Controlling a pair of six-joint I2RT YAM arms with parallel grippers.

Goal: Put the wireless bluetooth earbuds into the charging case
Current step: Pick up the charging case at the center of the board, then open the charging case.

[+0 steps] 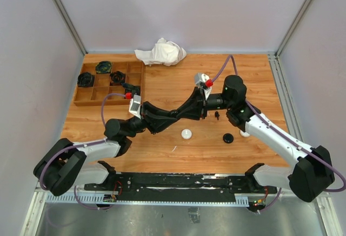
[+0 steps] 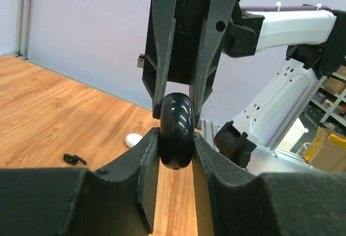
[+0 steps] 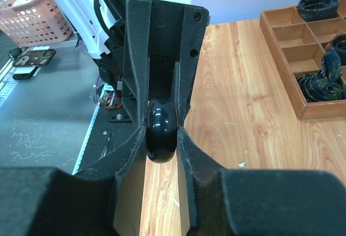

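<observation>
The black charging case hangs above the table, pinched edge-on from both sides. My left gripper is shut on its lower half. My right gripper is shut on the same case from the opposite direction. In the top view the two grippers meet tip to tip, left gripper against right gripper, and hide the case. One black earbud lies on the wood just beside them, also visible as the earbud in the left wrist view.
A white round puck, a black round puck and a small white piece lie on the table near the front. A wooden compartment tray sits at the back left, a crumpled white cloth at the back.
</observation>
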